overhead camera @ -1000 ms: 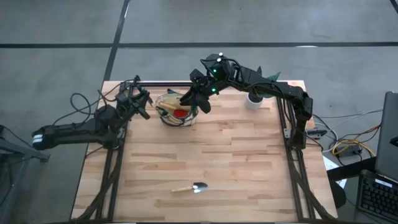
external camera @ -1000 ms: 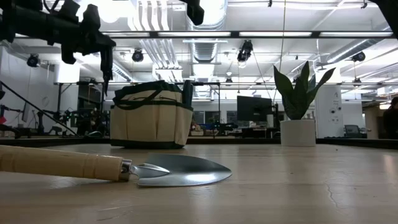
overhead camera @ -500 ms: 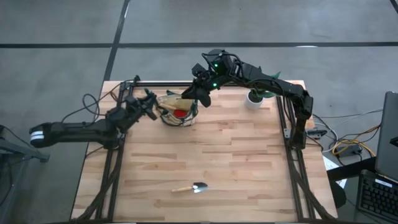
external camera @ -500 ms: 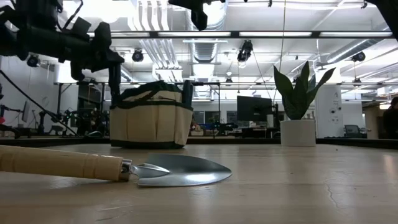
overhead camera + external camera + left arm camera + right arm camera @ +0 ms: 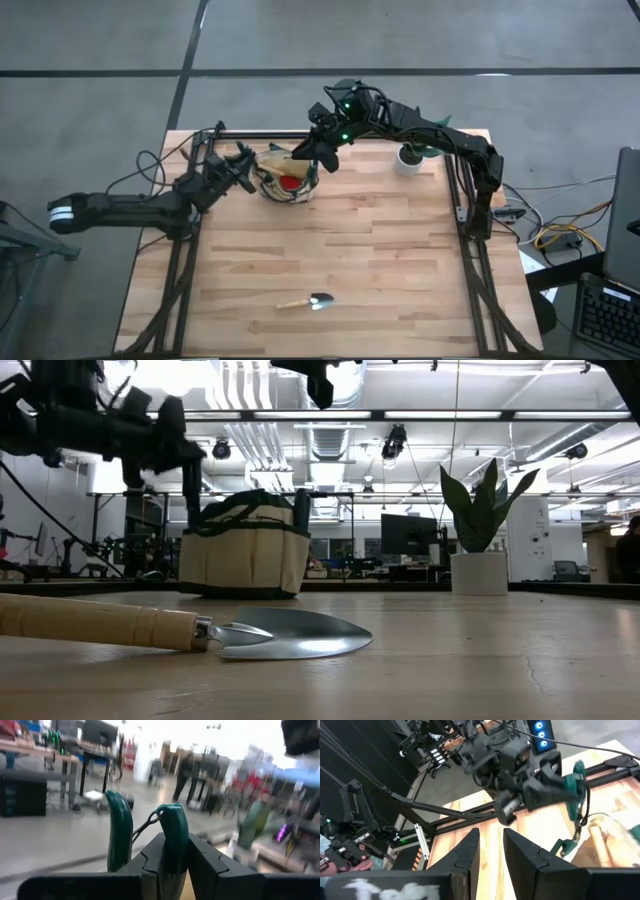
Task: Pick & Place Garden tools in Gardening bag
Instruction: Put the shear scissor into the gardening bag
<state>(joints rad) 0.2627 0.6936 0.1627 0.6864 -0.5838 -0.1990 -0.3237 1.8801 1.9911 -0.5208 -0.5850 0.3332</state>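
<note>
The tan gardening bag stands at the table's far middle. A red piece and a wooden trowel handle lie in it. My left gripper is just left of the bag's rim, shut on green-handled pruning shears, which also show in the right wrist view. My right gripper hangs nearly shut and empty above the bag's far right rim. A wooden-handled trowel lies flat near the table's near edge. My left gripper pinches one green handle of the shears between its two fingers. The other handle stands free beside it. The fingers come level from the table's left. The shears are lifted clear of the table, at the bag's left rim.
A green plant in a white pot stands right of the bag, near the right arm. A dark rail runs along the far edge behind the bag. Bare wood lies between the bag and the trowel.
My left gripper has carried the shears toward the table's right, from just left of the bag up to its left rim, and a little lower. My right gripper has drawn back a little from the bag toward the far edge, then kept still.
</note>
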